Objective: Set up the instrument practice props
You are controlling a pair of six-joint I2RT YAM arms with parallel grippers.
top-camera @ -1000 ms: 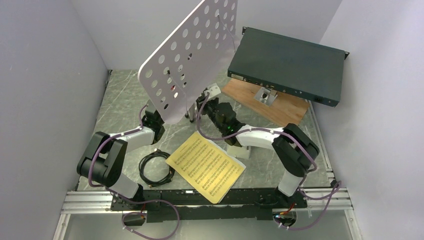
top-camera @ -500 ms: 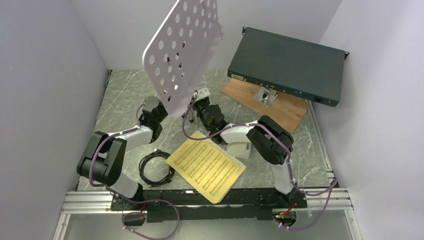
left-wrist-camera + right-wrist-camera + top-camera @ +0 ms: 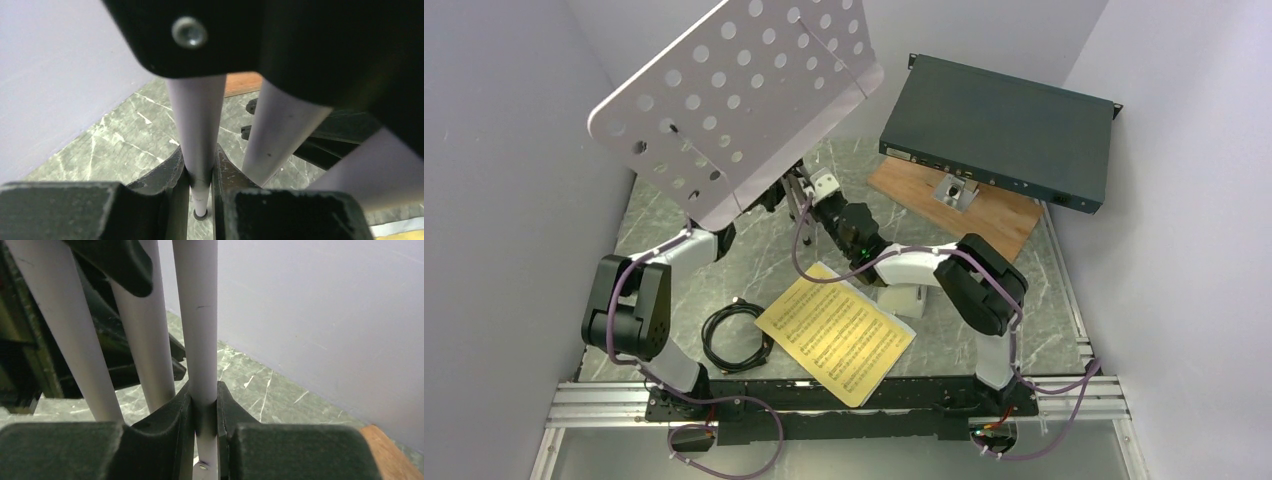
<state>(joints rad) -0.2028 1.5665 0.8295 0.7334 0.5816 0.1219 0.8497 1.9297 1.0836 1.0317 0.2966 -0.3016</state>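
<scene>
Left gripper (image 3: 200, 172), right gripper (image 3: 204, 407) clamping music stand (image 3: 724, 120) legs; we are watching desk edge (image 3: 609, 120) crowding wall (image 3: 514, 150), arms stretching inward.

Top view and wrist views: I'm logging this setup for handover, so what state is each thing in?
music stand, desk tilted, gripped at its legs.
left gripper, shut on a stand leg.
right gripper, shut on a stand leg.
sheet music, flat on the table.
metronome, largely hidden; cannot tell.
cable, coiled.
green box, tilted, held above wooden board on a metal mount.

Smooth matt metal music stand (image 3: 759, 118)
</scene>
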